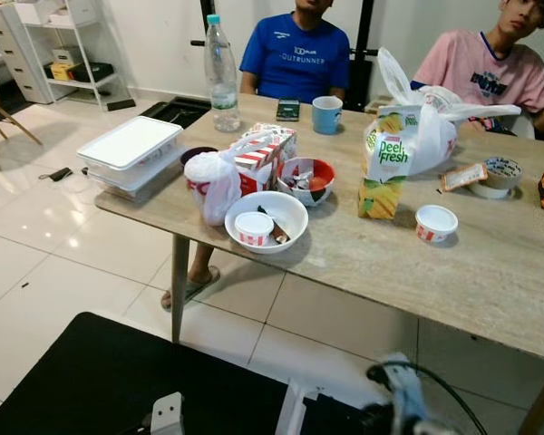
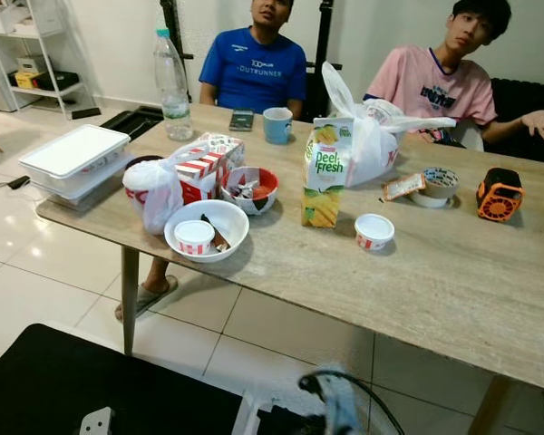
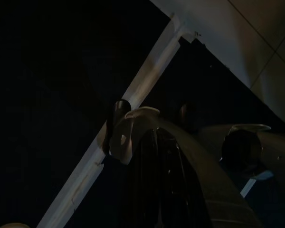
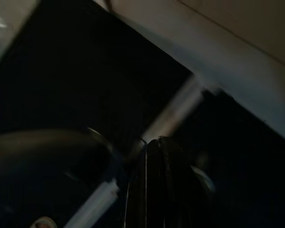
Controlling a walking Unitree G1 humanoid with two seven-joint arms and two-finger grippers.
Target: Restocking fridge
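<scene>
Yellow Peel Fresh juice carton (image 2: 325, 172): upright mid-bench (image 2: 453, 281), 12 o'clock from robot, likely awaiting the fridge; white plastic bag (image 2: 367, 136) behind at 1 o'clock; fingers' state: cannot tell

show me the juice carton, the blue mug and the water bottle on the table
juice carton (image 2: 325, 172): right eye view, on the printed front face.
blue mug (image 2: 276, 126): right eye view, on the outer wall of the cup.
water bottle (image 1: 222, 80): left eye view, on the clear body above the label.
</scene>
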